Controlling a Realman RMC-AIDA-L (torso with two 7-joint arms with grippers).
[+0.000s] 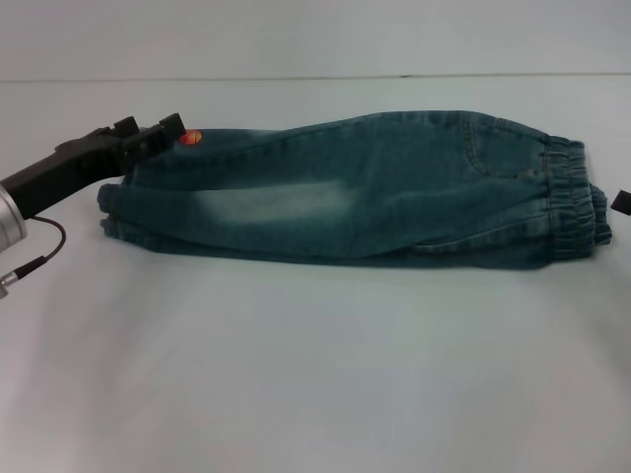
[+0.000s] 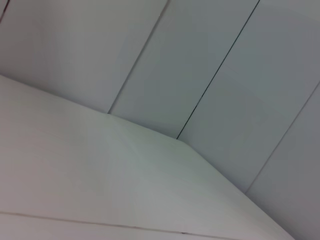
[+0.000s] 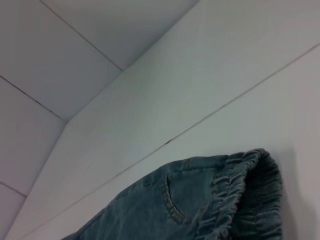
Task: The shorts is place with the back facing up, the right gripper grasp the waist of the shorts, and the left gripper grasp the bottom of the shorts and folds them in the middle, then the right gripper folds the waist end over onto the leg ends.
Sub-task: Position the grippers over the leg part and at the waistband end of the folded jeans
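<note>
- Our left hand (image 1: 170, 128) reaches in low beside the shorts (image 1: 355, 192), at the leg ends (image 1: 113, 212); its jaws are open.
- Our right hand (image 1: 621, 202) sits just beyond the waist of the shorts (image 1: 572, 202); grip unclear.

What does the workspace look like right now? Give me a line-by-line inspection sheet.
Surface: white table, bare in front of the garment.
Job's things: the shorts lie folded lengthwise, waist of the shorts at the robot's right, leg ends at its left; an orange patch shows near the leg ends.
Clutter: nothing seen.
Grippers: left gripper at the far corner of the leg ends; right gripper barely in view at the head view's right edge, beside the waist.
Cables: thin cable by the left wrist.
Surroundings: pale panelled wall behind the table.
</note>
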